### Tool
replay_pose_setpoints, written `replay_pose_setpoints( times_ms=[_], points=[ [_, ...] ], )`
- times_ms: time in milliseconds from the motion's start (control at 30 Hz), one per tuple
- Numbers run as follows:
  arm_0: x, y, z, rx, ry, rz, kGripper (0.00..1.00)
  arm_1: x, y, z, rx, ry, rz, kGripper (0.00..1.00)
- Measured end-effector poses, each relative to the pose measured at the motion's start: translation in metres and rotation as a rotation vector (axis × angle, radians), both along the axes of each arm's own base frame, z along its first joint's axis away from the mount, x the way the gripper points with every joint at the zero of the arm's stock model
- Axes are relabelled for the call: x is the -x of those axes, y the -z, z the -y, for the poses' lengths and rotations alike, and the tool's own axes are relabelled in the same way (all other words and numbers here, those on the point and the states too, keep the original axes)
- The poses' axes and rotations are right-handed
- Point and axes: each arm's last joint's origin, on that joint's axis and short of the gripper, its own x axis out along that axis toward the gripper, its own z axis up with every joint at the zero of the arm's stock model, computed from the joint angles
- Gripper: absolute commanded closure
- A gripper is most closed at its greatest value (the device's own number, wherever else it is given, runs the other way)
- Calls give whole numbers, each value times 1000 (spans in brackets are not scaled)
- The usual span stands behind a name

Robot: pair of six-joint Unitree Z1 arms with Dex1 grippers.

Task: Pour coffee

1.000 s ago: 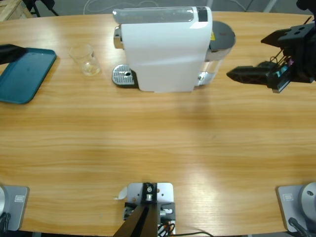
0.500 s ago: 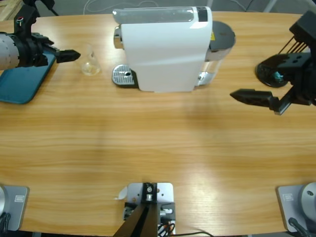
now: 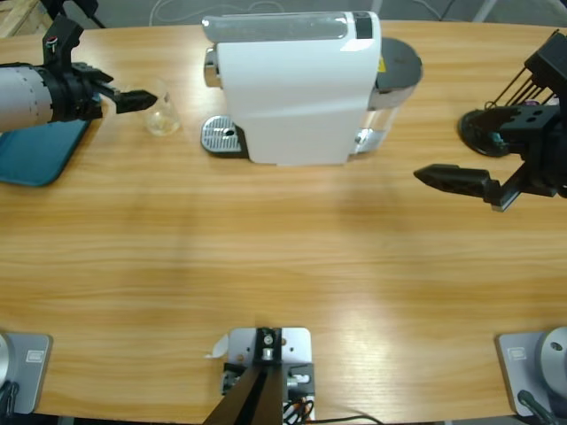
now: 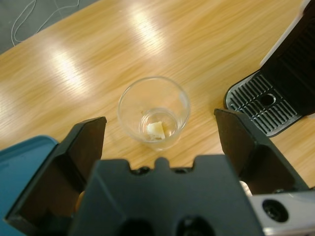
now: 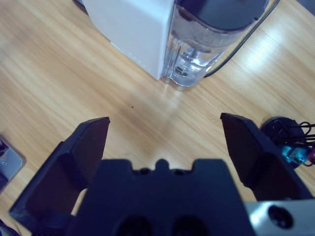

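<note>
Black and spread wide, the jaws of the left gripper point(image 4: 160, 142) hang just short of a small clear glass point(image 4: 154, 112), which stands upright on the wooden bench point(image 3: 283, 257) between the two jaws as the left wrist view looks along them. Nothing is clamped. In the high view the same gripper point(image 3: 133, 99) comes in from the left edge with its tips at the rim of the glass point(image 3: 159, 110); whether they touch it cannot be told from above. The glass holds no dark coffee that can be seen, only a small pale speck at its bottom, perhaps a reflection. Just beside the glass lies the slotted metal drip tray point(image 4: 264, 102) of the white coffee machine point(image 3: 297, 87), and under the left arm sits a teal tray point(image 3: 35, 146) at the bench's left end.

The right gripper point(image 5: 165, 142) also stands with its jaws well apart and empty, above bare wood. Its wrist view looks toward the machine's clear water tank point(image 5: 206, 42) with its dark lid, set against the white body. In the high view this gripper point(image 3: 452, 180) hovers to the right of the machine, well apart from it, and a round black base with cables point(image 3: 485, 131) lies near the bench's right edge behind it.
</note>
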Motion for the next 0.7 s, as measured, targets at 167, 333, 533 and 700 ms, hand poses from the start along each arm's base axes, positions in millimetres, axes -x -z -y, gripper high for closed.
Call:
replay_pose_setpoints(
  times_ms=[167, 333, 533, 700],
  points=[
    [-3, -1, 0, 18, 4, 19, 46, 0, 2, 0, 1, -3, -4, 0],
    [-10, 7, 5, 34, 23, 20, 9, 1, 8, 3, 14, 2, -19, 0],
    [-18, 19, 9, 30, 21, 11, 4, 2, 12, 5, 19, 7, -31, 0],
    [-24, 21, 7, 37, 8, 25, 4, 1, 13, 6, 22, 12, -34, 0]
  ],
)
